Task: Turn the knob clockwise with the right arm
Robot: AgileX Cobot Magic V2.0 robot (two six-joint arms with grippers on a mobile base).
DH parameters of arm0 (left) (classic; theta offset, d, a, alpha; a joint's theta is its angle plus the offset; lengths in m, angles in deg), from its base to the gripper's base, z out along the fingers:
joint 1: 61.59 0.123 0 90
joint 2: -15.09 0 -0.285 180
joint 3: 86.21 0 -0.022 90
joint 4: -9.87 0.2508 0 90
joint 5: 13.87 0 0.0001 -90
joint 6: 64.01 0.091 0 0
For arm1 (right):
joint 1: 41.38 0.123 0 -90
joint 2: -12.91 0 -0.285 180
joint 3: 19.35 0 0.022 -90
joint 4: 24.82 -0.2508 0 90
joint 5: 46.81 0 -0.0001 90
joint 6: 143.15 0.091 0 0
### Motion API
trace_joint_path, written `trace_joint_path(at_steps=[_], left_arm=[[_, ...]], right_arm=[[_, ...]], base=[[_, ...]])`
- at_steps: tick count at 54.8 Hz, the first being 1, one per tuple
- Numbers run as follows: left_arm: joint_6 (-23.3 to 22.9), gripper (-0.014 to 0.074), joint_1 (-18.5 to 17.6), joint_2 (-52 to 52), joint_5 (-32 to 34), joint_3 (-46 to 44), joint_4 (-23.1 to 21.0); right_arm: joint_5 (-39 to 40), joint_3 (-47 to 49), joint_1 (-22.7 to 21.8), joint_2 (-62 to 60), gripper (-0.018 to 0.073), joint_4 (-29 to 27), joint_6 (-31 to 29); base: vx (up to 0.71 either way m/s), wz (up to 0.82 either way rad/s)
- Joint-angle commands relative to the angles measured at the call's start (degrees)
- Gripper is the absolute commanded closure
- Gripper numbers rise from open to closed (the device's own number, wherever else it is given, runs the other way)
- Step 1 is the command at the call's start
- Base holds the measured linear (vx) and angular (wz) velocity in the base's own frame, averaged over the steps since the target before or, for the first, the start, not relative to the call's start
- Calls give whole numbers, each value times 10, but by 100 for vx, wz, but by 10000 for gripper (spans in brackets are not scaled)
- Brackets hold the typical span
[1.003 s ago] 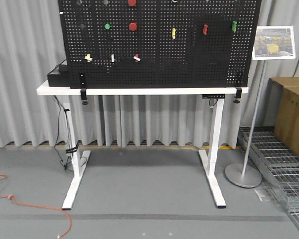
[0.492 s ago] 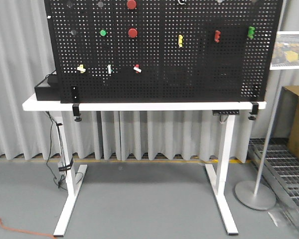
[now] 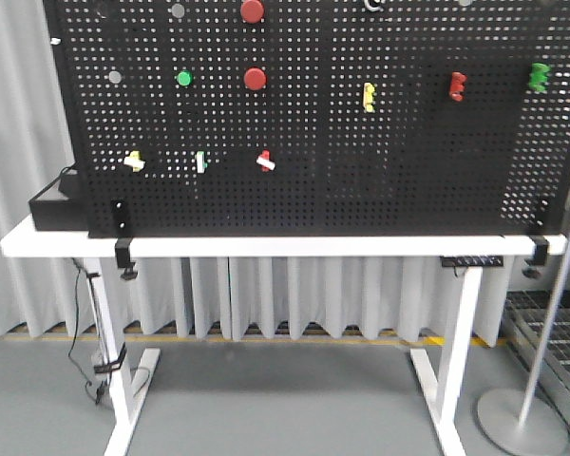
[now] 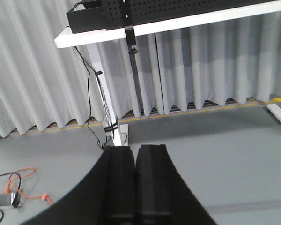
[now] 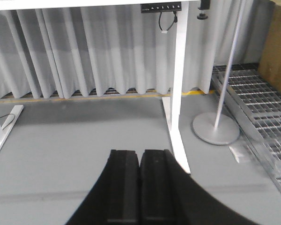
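**Both grippers closed and empty, low in front of the table**

The black, angular right gripper (image 5: 140,153) has its two fingers pressed flat together, with nothing between them. It hangs over bare grey floor (image 5: 84,136) and points towards a white table leg (image 5: 178,70) and the pleated grey curtain (image 5: 84,51) behind it. To its right are the round grey base of a pole stand (image 5: 215,129) and a metal floor grating (image 5: 267,112).

The black left gripper (image 4: 135,151) is likewise closed tight and holds nothing. It is aimed at the floor before the table's other white leg (image 4: 105,93), beside which thin black cables (image 4: 90,93) hang.

In the front view, the white tabletop (image 3: 266,246) carries a large black perforated board (image 3: 313,180) standing upright. The small round black knob with a silvery-white ring collar (image 3: 373,5) sits at the very top of the picture, partly cut off by the frame. It is straight above a small yellow toggle (image 3: 368,96). Which way its pointer faces cannot be read. Two round red push buttons (image 3: 255,78) sit further left on the board, one above the other.
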Motion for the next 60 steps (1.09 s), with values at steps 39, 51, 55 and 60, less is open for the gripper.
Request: trace_joint_path(at_steps=[39,51,55,60], left_arm=[[-1,603,-2,10,44,15,-5],[-1,603,-2,10,44,15,-5],[-1,603,-2,10,44,15,-5],[-1,603,-2,10,44,15,-5]], right_arm=[[43,-8,0,-1,568,1,-3],[43,-8,0,-1,568,1,-3],[43,-8,0,-1,568,1,-3],[43,-8,0,-1,568,1,-3]], base=[[38,1],[28,1],[25,2],[24,1]])
